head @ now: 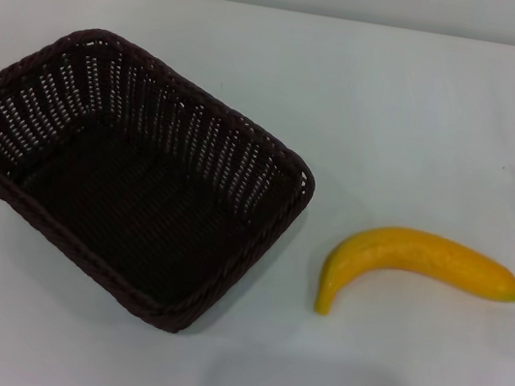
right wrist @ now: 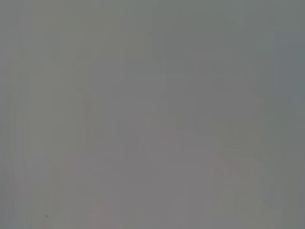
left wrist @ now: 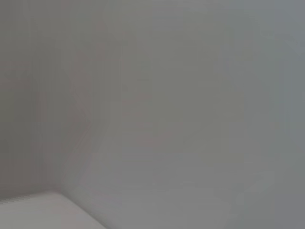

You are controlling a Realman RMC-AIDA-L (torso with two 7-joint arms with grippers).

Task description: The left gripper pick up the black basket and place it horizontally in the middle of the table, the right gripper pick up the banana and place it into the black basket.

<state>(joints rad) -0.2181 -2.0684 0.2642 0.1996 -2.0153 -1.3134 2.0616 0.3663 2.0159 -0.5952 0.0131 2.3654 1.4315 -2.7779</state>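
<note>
The black basket (head: pixel 132 178) sits on the white table (head: pixel 397 117) at the left of the head view, turned at an angle, with nothing inside it. To its right lies the yellow banana (head: pixel 418 263), curved, its dark tip pointing right, a short gap away from the basket's near corner. Neither the left gripper nor the right gripper shows in any view. Both wrist views hold only plain grey surface, except for a pale corner at the lower left of the left one.
The table's far edge meets a pale wall along the top of the head view. A faint shadow lies on the table near the front edge, below the banana.
</note>
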